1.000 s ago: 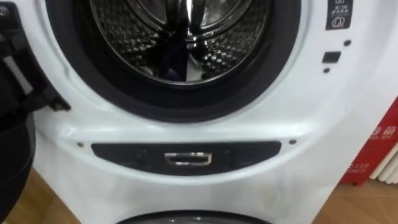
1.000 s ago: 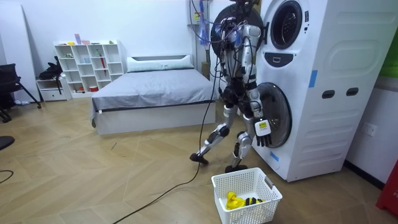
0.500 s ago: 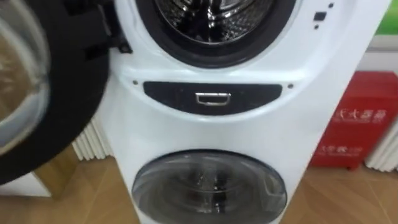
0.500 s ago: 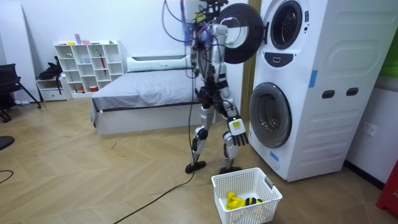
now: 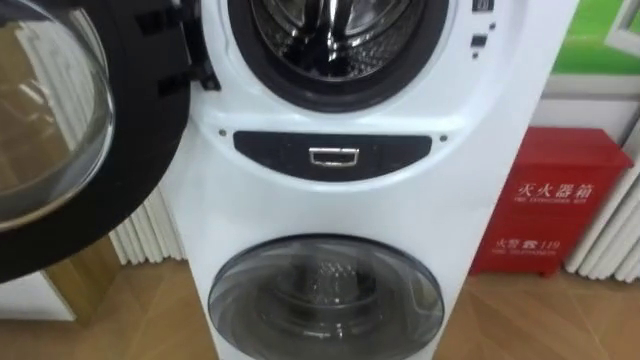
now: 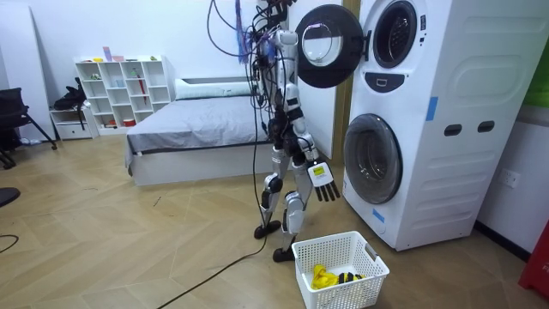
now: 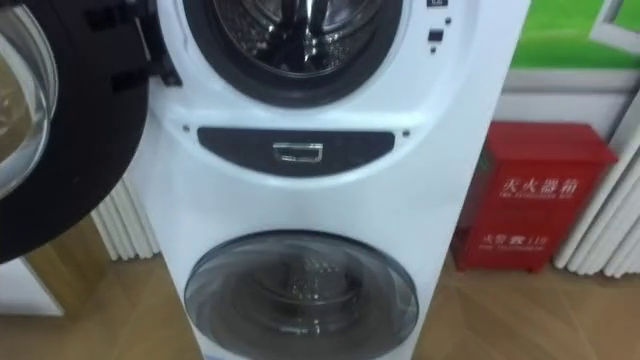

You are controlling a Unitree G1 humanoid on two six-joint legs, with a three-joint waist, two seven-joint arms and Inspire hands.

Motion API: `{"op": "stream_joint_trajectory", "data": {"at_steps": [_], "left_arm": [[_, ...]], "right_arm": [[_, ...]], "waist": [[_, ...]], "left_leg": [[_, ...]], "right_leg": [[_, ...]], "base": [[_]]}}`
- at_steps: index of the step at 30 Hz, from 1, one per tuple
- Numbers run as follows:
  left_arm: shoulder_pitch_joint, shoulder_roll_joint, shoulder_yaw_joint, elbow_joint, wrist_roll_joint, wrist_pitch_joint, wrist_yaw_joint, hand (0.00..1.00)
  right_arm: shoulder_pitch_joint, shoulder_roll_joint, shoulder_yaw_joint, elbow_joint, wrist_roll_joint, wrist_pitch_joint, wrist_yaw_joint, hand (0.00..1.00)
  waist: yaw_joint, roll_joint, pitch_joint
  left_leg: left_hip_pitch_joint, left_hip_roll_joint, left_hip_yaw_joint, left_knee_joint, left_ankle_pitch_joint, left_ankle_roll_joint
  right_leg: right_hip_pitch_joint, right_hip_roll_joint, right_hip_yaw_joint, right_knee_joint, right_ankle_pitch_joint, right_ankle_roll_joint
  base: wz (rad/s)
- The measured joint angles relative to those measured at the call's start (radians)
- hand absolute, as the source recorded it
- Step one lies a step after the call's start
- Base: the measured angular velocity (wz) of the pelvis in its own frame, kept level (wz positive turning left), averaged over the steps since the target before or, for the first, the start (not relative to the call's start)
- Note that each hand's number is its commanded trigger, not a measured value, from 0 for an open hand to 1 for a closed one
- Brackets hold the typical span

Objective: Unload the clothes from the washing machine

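Steel drum (image 5: pixel 335 40) gapes in the upper washer (image 5: pixel 400 190), whose black door (image 5: pixel 140 130) hangs open to the left; the lower door (image 5: pixel 325 300) is closed. A red cabinet (image 5: pixel 545 205) stands to the right and a radiator (image 5: pixel 145 235) to the left. In the room view, the robot stands near the washer, its right hand (image 6: pixel 322 178) hanging slack and empty. The basket (image 6: pixel 364 287) at its feet holds yellow cloth (image 6: pixel 323 276).

Room view
- Floor (image 6: pixel 129 240): pale wood planks.
- Wall (image 6: pixel 129 30): plain white, 11 o'clock.
- Bed (image 6: pixel 206 129): grey cover, white headboard, 10 o'clock of centre.
- Shelf unit (image 6: pixel 120 90): white open cubbies against the wall, 9 o'clock of the bed.
- Chair (image 6: pixel 13 116): black, 9 o'clock edge.

Eye views
- Red cabinet (image 5: pixel 545 205): on the floor, 3 o'clock.
- Radiator (image 5: pixel 145 235): white, ribbed, 8 o'clock.
- Second radiator (image 5: pixel 615 240): 4 o'clock edge.
- Green panel (image 5: pixel 600 35): 1 o'clock.
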Motion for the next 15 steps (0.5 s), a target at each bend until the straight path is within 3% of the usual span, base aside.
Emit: {"op": "stream_joint_trajectory", "data": {"at_steps": [2,3,6,9,12,15], "left_arm": [[-0.002,0.025,0.086,-0.089,-0.03,0.004,0.004,0.0],[-0.004,0.044,0.094,-0.104,-0.048,0.004,0.006,0.0],[-0.024,0.159,0.134,-0.159,-0.099,0.003,0.041,0.0],[-0.06,0.23,0.184,-0.164,-0.126,0.004,0.061,0.0],[-0.066,0.284,0.231,-0.192,-0.124,0.007,0.062,0.0],[-0.077,0.313,0.239,-0.215,-0.122,0.016,0.063,0.0]], "right_arm": [[0.002,-0.003,-0.073,-0.002,0.0,0.0,0.009,0.0],[0.003,-0.005,-0.089,-0.003,-0.001,0.001,0.009,0.0],[0.016,-0.037,-0.149,-0.025,-0.02,0.001,0.014,0.0],[0.015,-0.04,-0.194,-0.046,-0.037,0.002,0.015,0.0],[0.022,-0.038,-0.204,-0.069,-0.063,0.006,0.015,0.0],[0.032,-0.039,-0.204,-0.106,-0.075,0.017,0.015,0.0]], "waist": [[0.007,0.003,0.001],[0.007,0.004,0.0011],[0.012,0.027,0.0016],[0.017,0.05,0.0048],[0.017,0.067,0.0049],[0.018,0.08,0.0033]], "left_leg": [[-0.01,0.001,-0.01,-0.001,0.0,0.0],[-0.011,0.001,-0.014,-0.002,0.0,0.0],[-0.013,0.0,-0.041,-0.001,0.001,-0.001],[-0.013,-0.002,-0.068,-0.003,0.001,0.0],[-0.014,-0.001,-0.094,-0.003,0.001,0.0],[-0.015,-0.002,-0.096,-0.003,0.001,0.0]], "right_leg": [[-0.004,0.003,-0.003,-0.01,0.001,0.001],[-0.004,0.004,-0.005,-0.011,0.001,0.001],[-0.001,0.005,-0.012,-0.015,0.001,0.001],[0.013,0.006,-0.012,-0.03,0.002,0.002],[0.013,0.009,-0.015,-0.03,0.002,0.002],[0.011,0.008,-0.014,-0.03,0.002,0.002]], "base": [[0.11],[0.06],[-0.01],[0.0],[-0.06],[0.0]]}}
